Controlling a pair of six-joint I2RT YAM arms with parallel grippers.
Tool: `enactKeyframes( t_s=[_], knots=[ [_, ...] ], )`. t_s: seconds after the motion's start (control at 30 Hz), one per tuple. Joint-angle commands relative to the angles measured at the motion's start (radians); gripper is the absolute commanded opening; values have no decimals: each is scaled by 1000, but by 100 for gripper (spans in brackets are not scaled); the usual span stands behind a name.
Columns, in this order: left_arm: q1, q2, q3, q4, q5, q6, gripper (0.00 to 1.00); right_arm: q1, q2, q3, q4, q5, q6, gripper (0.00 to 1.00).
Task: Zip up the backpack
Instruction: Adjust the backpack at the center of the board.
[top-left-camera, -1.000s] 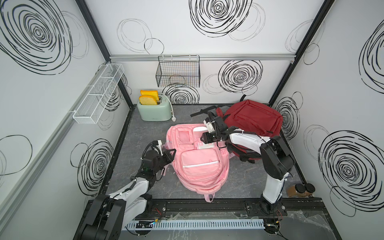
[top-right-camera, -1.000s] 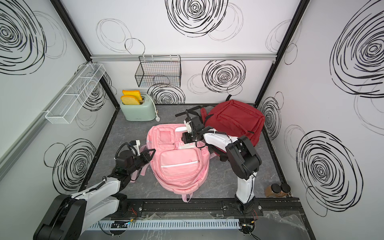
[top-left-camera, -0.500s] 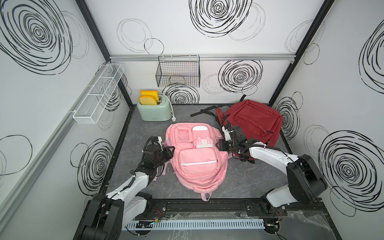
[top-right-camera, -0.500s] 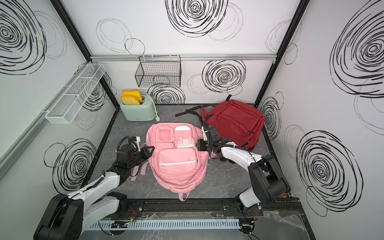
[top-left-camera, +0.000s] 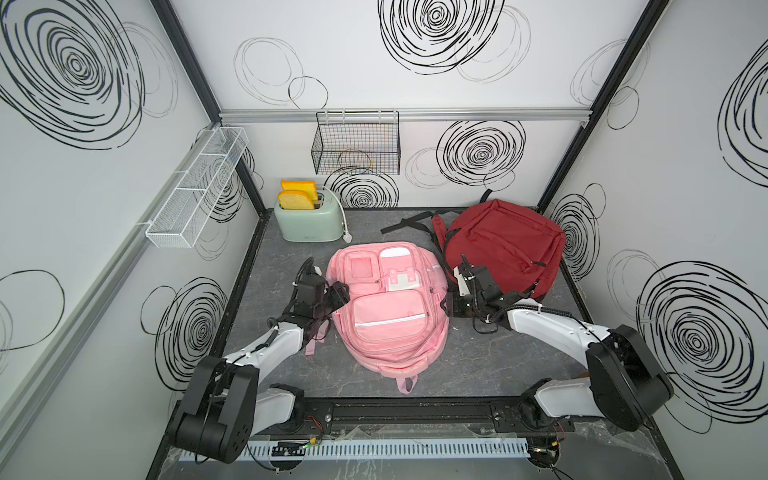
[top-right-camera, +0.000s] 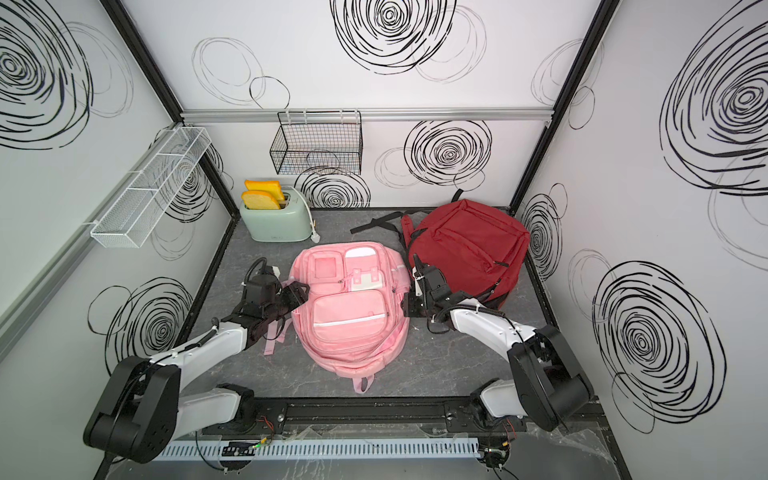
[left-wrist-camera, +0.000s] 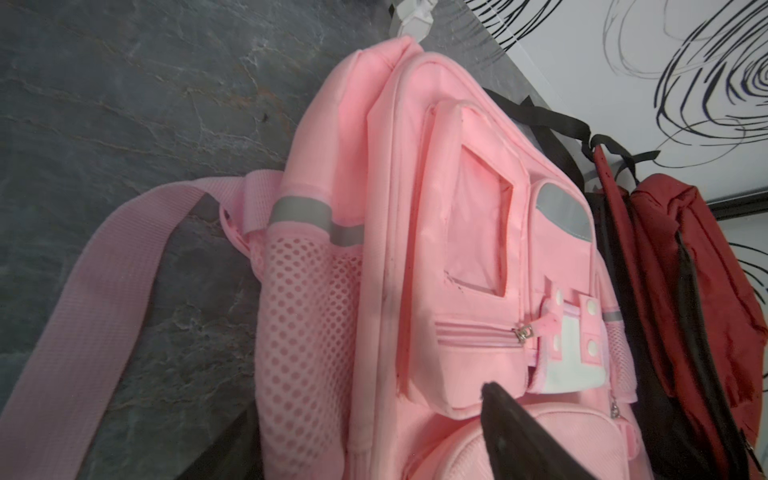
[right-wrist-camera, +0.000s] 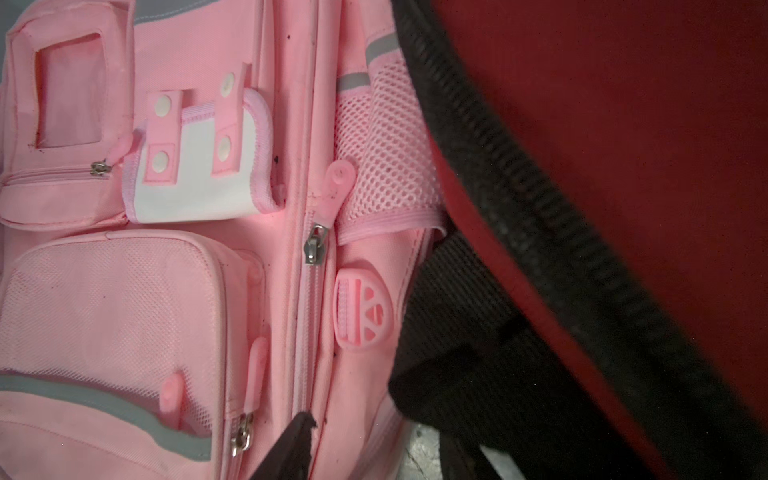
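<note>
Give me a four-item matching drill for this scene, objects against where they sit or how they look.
Column 1
1. pink backpack
2. red backpack
3. toaster
4. wire basket

Column 2
A. mounted high, black, empty
B. far right corner
C. far left, mint green
D. centre, lying front side up

Pairs: 1-D, 2-B, 3-C, 4-A
</note>
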Motion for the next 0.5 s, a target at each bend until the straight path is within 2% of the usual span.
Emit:
enactKeyframes(
  t_s=[0.0, 0.07, 0.3, 0.47],
  knots=[
    [-21, -62, 25, -29, -67, -1, 94, -1, 0, -34, 65, -33, 24, 52],
    [-38, -115, 22, -89, -112, 0, 100, -1, -4, -51, 95, -59, 27, 52],
    [-143, -340, -3, -345, -219, -46, 98, 0, -20, -83, 144, -95, 30, 52],
    [-185, -434, -10, -517, -271, -92, 98, -1, -19, -77, 149, -92, 29, 51]
  ],
)
